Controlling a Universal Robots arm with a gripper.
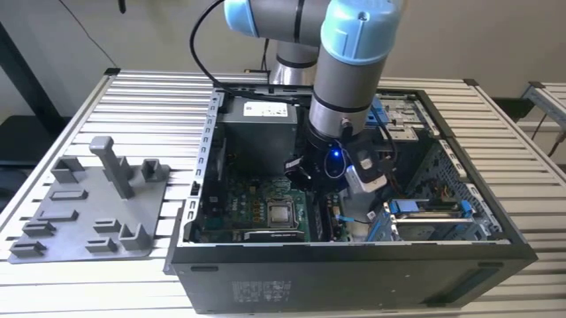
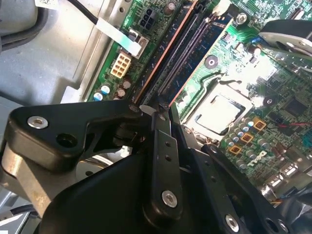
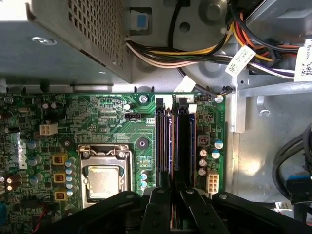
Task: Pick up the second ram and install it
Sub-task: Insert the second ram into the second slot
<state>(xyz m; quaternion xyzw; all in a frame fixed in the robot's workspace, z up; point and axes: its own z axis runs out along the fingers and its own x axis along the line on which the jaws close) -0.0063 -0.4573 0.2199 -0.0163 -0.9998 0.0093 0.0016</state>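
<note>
The grey tubular robot arm with pale blue joint caps (image 1: 349,73) reaches steeply downward from the far side in the exterior view, its wrist pointing toward the floor. A small blue light glows on the dark wrist section just above the tool. At its end hangs the black two-fingered linkage gripper (image 1: 332,202), held roughly vertical. In both wrist views the black link bars (image 2: 163,161) converge toward the tips (image 3: 171,207), and the fingers (image 3: 157,214) stand close together with only a narrow gap between them.
</note>
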